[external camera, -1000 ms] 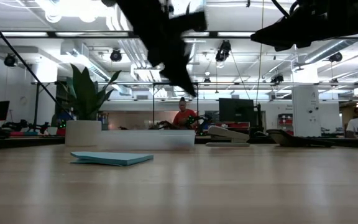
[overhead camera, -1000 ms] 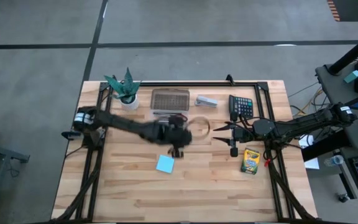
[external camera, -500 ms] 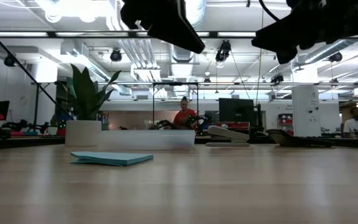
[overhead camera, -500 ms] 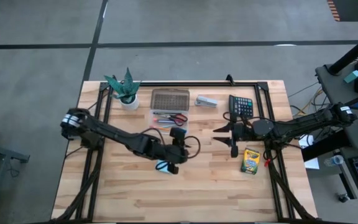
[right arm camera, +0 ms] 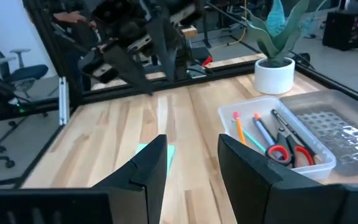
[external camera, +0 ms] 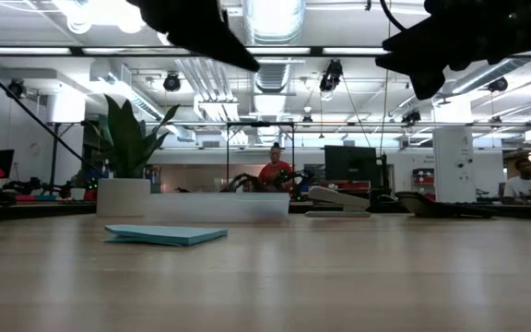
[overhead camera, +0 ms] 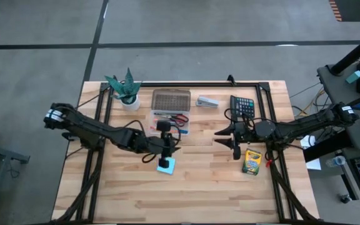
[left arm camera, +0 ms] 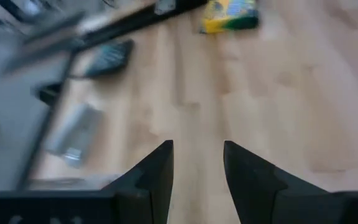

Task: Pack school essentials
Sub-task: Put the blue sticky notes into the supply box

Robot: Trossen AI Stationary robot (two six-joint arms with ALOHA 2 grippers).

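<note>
On the wooden worktop point(overhead camera: 199, 187), the left pincer point(overhead camera: 165, 150) hovers with fingers apart above the light-blue notepad point(overhead camera: 165, 165), which lies flat near the middle. Toward the far edge, a clear box point(right arm camera: 278, 140) holds red-handled scissors point(right arm camera: 288, 149) and pens point(right arm camera: 250, 134). The right pincer point(overhead camera: 227, 136), fingers apart and empty, hangs beside the yellow-green crayon box point(overhead camera: 251, 162) near the right edge; its print is unreadable.

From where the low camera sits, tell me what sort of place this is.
Most likely a robotics lab or open workshop: exposed ceiling ducts and lights, monitors on benches behind the wooden table, and a person at a workstation.
</note>
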